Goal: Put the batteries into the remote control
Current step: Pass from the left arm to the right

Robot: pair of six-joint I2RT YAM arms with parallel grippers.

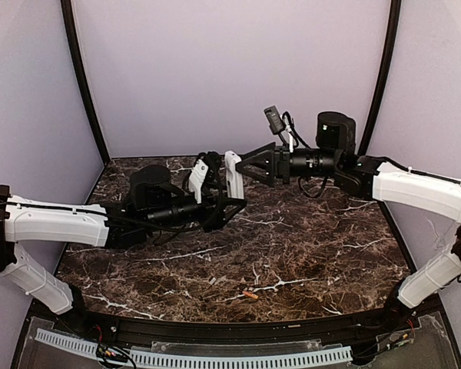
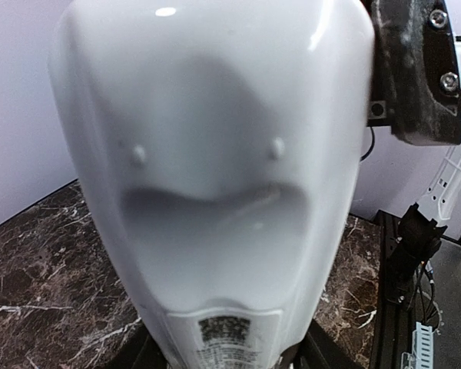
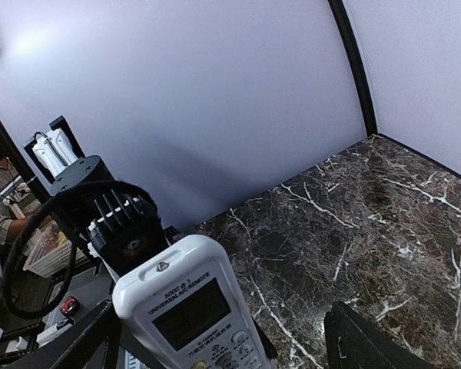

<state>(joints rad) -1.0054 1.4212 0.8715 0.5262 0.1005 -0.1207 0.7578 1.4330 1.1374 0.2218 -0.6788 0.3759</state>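
Observation:
The white remote control (image 1: 232, 174) is held up above the table's back middle. My left gripper (image 1: 224, 194) is shut on its lower end. In the left wrist view its plain back (image 2: 215, 154) fills the frame, label end down between the black jaws of my left gripper (image 2: 230, 360). In the right wrist view its front (image 3: 186, 307) shows the dark display and buttons. My right gripper (image 1: 247, 164) is open, its tips at the remote; here my right gripper (image 3: 219, 342) straddles the handset with a gap to the right finger (image 3: 361, 342). One orange battery (image 1: 250, 294) lies on the table near the front.
A dark marble tabletop (image 1: 315, 246) with purple walls behind and at the sides. A second white piece (image 1: 198, 178) stands just left of the remote; it is part of my left arm. The left arm's black motor and cable (image 3: 111, 223) sit right behind the remote.

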